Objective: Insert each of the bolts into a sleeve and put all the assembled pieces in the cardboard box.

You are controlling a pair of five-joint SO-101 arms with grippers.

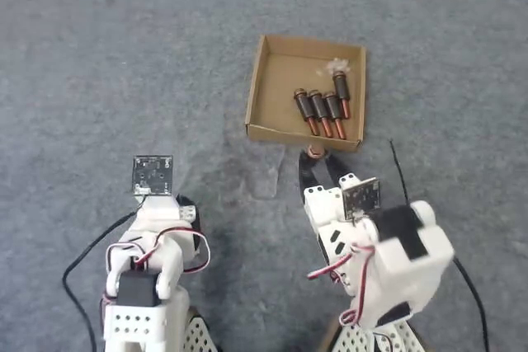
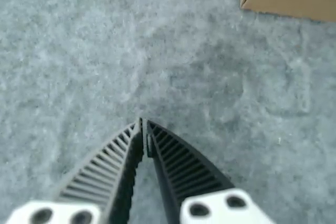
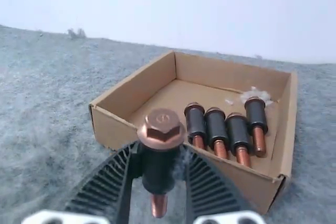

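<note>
Grey bench (image 1: 99, 80) lies under both arms. My right pincer (image 3: 157, 153) grips a sleeved bolt (image 3: 160, 129) just below the cardboard box (image 1: 256, 80); my left pincer (image 2: 143, 127) is closed.

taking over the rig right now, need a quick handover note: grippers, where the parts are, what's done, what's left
Left gripper: shut, empty, above the grey mat.
Right gripper: shut on a fifth assembled piece, bolt head up, just short of the cardboard box.
In the box: four assembled pieces lying in a row.
Done: five bolts sleeved, four boxed.
Left: probably just carry the held piece over the near wall and release it in the box.
</note>
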